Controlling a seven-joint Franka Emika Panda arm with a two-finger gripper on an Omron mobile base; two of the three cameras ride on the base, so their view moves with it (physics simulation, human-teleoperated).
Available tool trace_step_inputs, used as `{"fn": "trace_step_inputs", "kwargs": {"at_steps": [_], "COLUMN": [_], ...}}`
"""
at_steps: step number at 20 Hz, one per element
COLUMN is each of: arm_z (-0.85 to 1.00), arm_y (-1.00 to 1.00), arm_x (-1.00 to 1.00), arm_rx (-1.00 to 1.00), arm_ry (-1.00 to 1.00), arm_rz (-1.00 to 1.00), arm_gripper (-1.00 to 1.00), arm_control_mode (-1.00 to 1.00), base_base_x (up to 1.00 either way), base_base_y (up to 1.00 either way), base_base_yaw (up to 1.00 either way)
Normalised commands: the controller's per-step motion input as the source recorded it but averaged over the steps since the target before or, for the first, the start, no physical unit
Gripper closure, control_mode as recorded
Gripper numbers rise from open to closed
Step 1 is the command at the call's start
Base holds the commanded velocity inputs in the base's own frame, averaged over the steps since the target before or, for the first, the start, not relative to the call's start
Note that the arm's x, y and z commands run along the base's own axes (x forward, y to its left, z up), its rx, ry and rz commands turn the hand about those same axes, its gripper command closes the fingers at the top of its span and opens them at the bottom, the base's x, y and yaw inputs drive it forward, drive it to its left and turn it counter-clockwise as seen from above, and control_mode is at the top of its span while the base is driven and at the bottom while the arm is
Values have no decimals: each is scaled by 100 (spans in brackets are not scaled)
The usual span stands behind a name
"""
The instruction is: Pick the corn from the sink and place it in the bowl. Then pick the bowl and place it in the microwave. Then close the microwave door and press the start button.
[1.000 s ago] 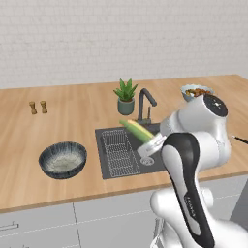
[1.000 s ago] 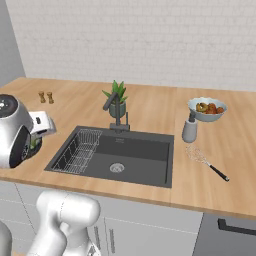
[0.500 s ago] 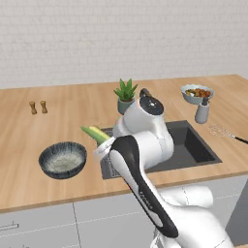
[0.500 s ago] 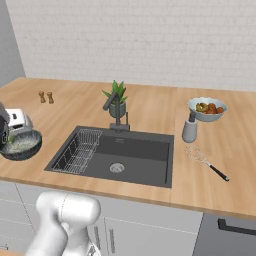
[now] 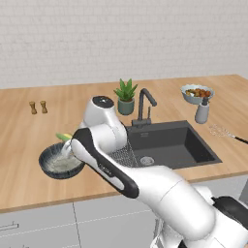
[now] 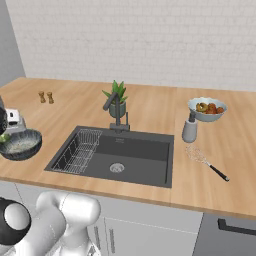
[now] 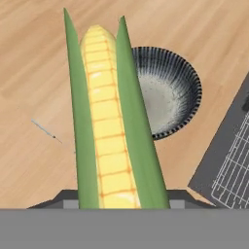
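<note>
I had the small yellow-green corn cob [image 7: 109,131] pinched in my gripper; the fingertips themselves were hidden under the husk, but the cob sat fixed in front of the hand cam, so I judged them closed on it. Its long axis ran straight out along my fingers, tip pointing away.

The wide round bowl w/ dark blue-grey streaked outside and pale speckled inside [image 7: 168,95] lay below and off to one side of the cob's far end in the hand view, part-covered by the cob. So I wasn't centred over it yet. From the left base cam, the cob's green tip [image 5: 63,137] poked out just past the bowl's far rim [image 5: 49,152], arm wrist right above the bowl. The right base cam had the bowl [image 6: 20,144] on the wooden counter [image 6: 150,105], left of the dark grey rectangular sink [image 6: 120,155].

Next move, as I read it: shift toward the bowl's middle, then let go. Risk: cob lands across the rim & rolls off.
</note>
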Motion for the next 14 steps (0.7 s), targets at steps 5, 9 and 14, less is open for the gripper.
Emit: {"fn": "trace_step_inputs", "kwargs": {"at_steps": [5,9,14], "arm_z": [-58,-20,-13], "arm_y": [49,19,0], "arm_x": [52,56,46], "arm_rx": [0,-2,-5], "arm_ry": [1,0,0], "arm_rz": [-1,-5,-4], "arm_gripper": [100,100,100], "arm_control_mode": [-100,-100,-100], "base_base_x": [0,0,0], "base_base_y": [0,0,0], "base_base_yaw": [0,0,0]}}
